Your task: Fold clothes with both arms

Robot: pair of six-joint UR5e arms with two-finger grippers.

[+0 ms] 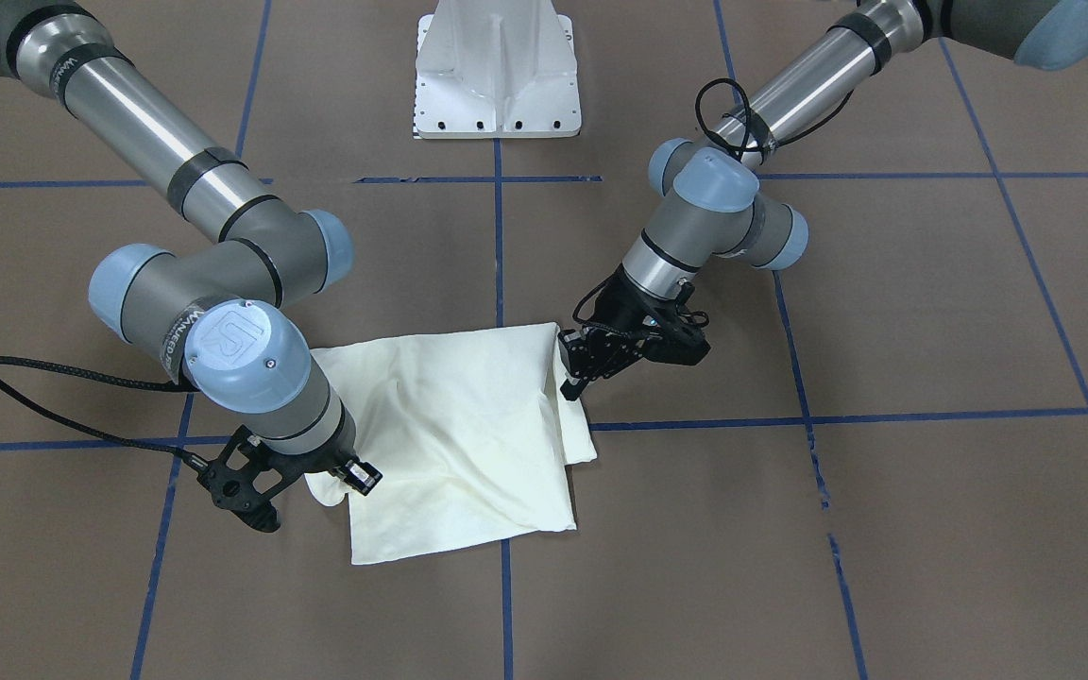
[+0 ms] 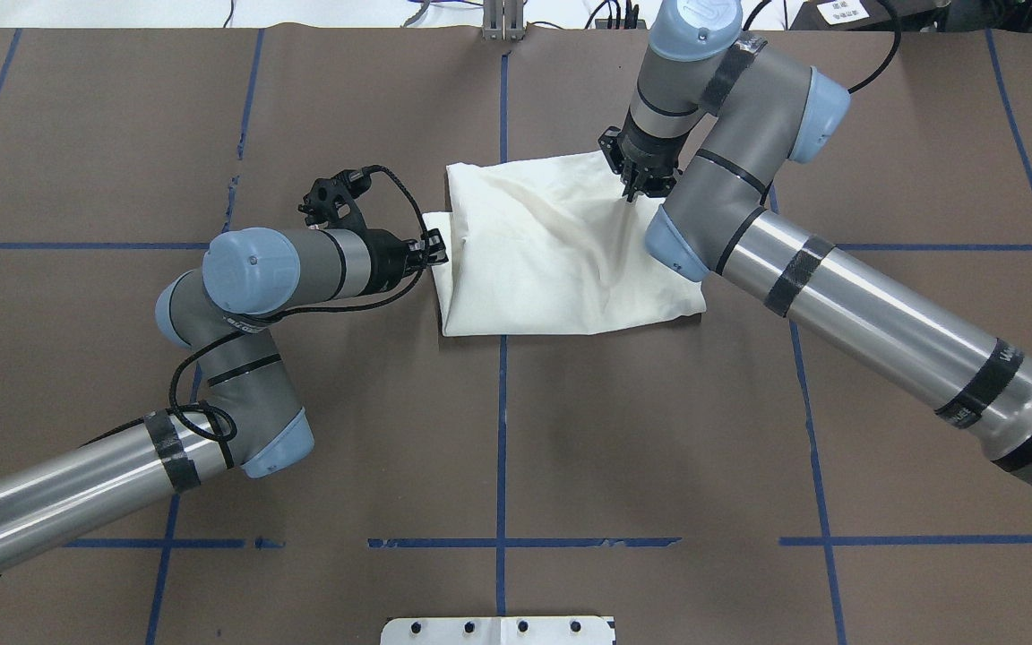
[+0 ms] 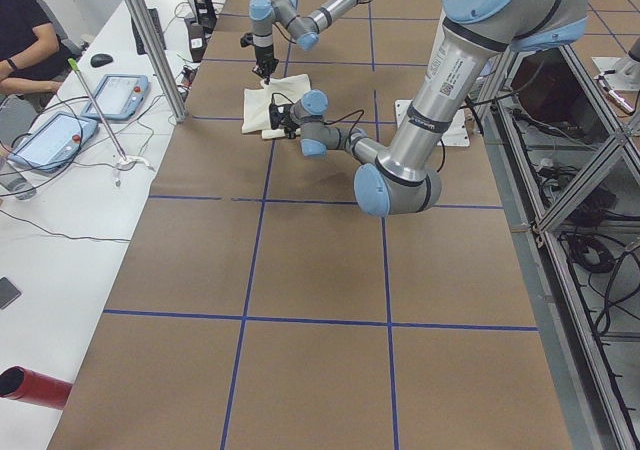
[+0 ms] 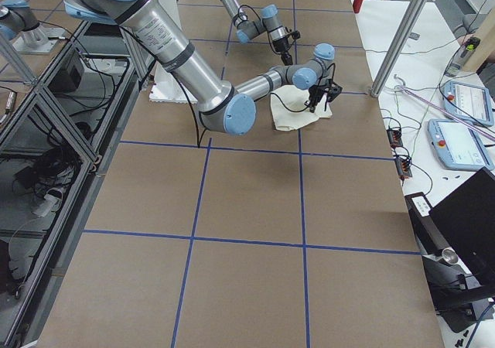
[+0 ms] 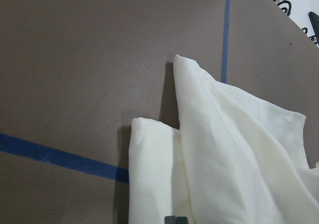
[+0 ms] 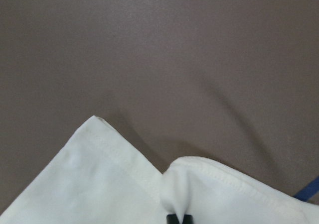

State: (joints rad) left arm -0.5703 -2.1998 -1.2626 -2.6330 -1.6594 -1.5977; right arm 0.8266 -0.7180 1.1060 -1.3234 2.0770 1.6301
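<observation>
While the left gripper [image 5: 176, 219] and right gripper [image 6: 179, 218] pinch thin shirt [image 2: 543, 260] edges, uneven pulling may free 1 corner.

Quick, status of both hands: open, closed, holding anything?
Left hand: closed, pinching the edge of the T-shirt.
Right hand: closed, pinching a puckered fold at the T-shirt's hem.

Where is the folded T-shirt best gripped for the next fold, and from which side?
Likely the T-shirt's left edge, low from that side, as the left pincer has it, and its hemmed far right corner, from above, as the right pincer has it. Loose layers lift off the table there.
</observation>
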